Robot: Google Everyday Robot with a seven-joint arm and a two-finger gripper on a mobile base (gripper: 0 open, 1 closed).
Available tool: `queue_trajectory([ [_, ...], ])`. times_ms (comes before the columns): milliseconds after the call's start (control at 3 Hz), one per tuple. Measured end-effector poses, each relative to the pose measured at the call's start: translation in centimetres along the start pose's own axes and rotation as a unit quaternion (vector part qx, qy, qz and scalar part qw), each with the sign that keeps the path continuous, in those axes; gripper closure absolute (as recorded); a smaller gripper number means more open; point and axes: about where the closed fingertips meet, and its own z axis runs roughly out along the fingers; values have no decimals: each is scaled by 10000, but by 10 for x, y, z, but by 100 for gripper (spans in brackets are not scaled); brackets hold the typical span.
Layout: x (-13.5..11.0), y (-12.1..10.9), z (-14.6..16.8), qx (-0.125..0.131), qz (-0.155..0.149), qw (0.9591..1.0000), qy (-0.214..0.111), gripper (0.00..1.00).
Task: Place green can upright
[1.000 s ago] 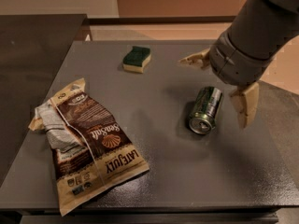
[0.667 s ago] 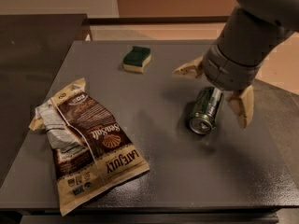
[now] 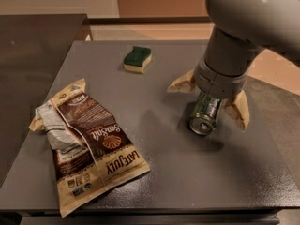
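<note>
- A dark grey matte table top (image 3: 154, 182) is seen across most of the view, and a second, darker surface (image 3: 33, 55) is seen beside it at the far left.
- A crumpled brown-and-cream foil snack bag (image 3: 89, 144) is laid flat on the left part of the table top, printed face up. One corner is brought close to the front edge.
- A sponge block (image 3: 137, 59) with a green top and a yellow underside is set near the back edge. It is placed to the right of the snack bag and well apart from it.
- A small dark-green metallic drink can (image 3: 204, 118) is found right of centre, lying on its side and not upright. Its shiny silver-rimmed end is turned toward the front edge, while its far end is hidden beneath the grey wrist. It is kept well apart from both the snack bag and the sponge block.
- A two-finger gripper (image 3: 207, 105) on a grey cylindrical wrist is held low over the far end of the drink can.
- The tan fingers (image 3: 182, 82) are splayed wide and released, with nothing grasped. One is pointed out to the left of the drink can, apart from it. The other is held just beside its right side, and contact there cannot be told.
- A thick grey arm (image 3: 253, 13) is seen entering from the upper right corner.
</note>
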Motion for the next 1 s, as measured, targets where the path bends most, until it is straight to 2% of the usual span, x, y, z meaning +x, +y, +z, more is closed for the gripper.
queue_trajectory([
  [333,3,2,10,-137,-91,9999,22,18],
  [1000,4,4,13,-231,-104,9997,17,64],
])
